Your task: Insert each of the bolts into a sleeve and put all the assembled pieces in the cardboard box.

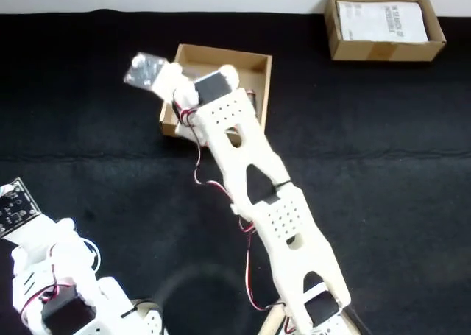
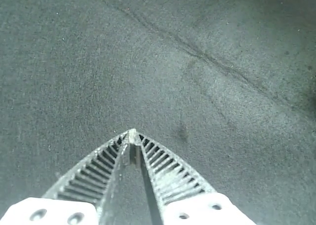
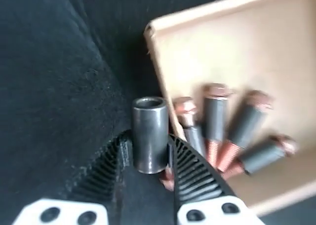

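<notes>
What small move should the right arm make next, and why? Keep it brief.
Probably keep the right gripper shut and lift it away from the cardboard box, as its sleeve still needs a bolt. The sleeve it grips sits at the box's rim, not clearly inside, while four assembled pieces already lie in the box.

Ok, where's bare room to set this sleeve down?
Bare cloth lies between the cardboard box and the paper-filled box, and between the cardboard box and the left arm. Crowded: the box corner where four assembled pieces fan out.
</notes>
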